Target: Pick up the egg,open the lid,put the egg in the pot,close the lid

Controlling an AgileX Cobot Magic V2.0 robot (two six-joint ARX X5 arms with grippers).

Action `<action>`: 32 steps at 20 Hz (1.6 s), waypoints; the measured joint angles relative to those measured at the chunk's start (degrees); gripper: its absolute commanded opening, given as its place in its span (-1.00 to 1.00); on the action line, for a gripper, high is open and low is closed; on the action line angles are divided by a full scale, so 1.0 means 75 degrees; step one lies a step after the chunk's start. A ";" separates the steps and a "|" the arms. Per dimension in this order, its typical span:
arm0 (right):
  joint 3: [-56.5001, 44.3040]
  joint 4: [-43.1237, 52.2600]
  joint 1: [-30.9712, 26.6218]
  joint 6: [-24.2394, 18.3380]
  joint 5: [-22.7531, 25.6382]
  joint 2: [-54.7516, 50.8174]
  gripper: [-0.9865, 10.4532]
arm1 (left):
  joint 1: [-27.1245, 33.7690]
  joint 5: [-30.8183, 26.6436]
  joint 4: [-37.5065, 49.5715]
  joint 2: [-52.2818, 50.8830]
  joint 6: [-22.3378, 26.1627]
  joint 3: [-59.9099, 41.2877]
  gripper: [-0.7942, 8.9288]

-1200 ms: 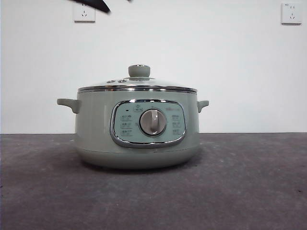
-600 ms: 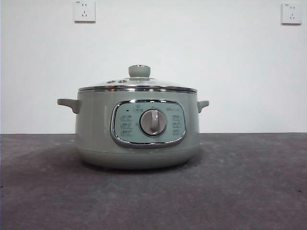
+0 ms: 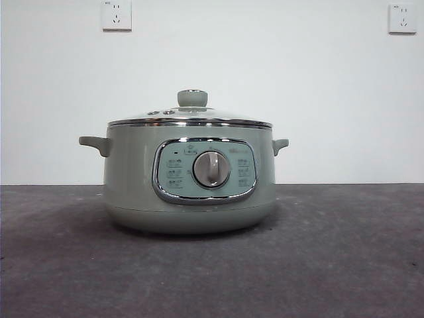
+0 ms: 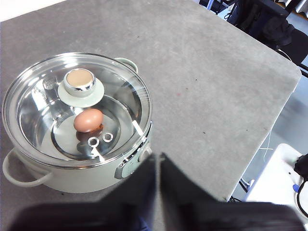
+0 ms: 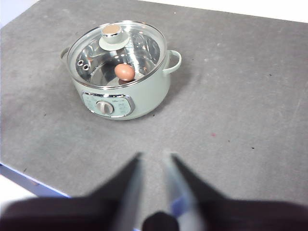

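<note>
Front view shows the pot (image 3: 190,177) standing alone on the dark grey tabletop (image 3: 344,258), its chrome-framed control panel (image 3: 205,170) and silver dial (image 3: 211,168) facing the camera, with one small handle at its 9 o'clock side and another at its 3 o'clock side. The lid (image 3: 190,117) sits closed on the pot's rim, its sage-green knob (image 3: 192,98) upright at the centre. Two white wall sockets (image 3: 116,14) hang on the pale wall behind, one toward 11 o'clock and the other toward 2 o'clock of the pot; neither arm shows in this view. In the left wrist view, the egg (image 4: 88,120) lies inside the pot on its shiny steel floor, seen through the glass lid, close beside the knob and near two small steam vents (image 4: 100,139) in the glass. The left pincer (image 4: 158,166) hangs above the tabletop just beside the pot's panel side, its two black jaws pressed together with only a thin seam between them, holding nothing. In the right wrist view, the right pincer (image 5: 153,166) hangs well apart from the pot, over bare tabletop on the panel side, its jaws nearly closed and empty. The egg shows there too, reddish-brown under the closed lid.
</note>
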 measured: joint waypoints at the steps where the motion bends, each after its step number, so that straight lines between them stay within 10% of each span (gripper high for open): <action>1: 0.0000 0.0000 0.0000 0.0006 0.0006 0.0000 -0.83 | 0.0000 -0.0009 0.0000 0.0000 -0.0009 0.0000 -0.85; 20: 0.0000 0.0000 0.0000 0.0096 0.0347 0.0000 -0.83 | 0.0073 -0.0367 0.0845 0.0134 0.0600 -0.0006 -0.84; 26: 0.0000 0.0000 0.0000 0.0096 0.0353 0.0003 -0.83 | 0.1967 -0.0181 0.2964 -0.0909 0.1358 -0.0860 -0.84; 32: 0.0000 0.0000 0.0000 0.0093 0.0353 0.0003 -0.83 | 0.3981 -0.0554 0.5298 -0.3471 0.1408 -0.4508 -0.84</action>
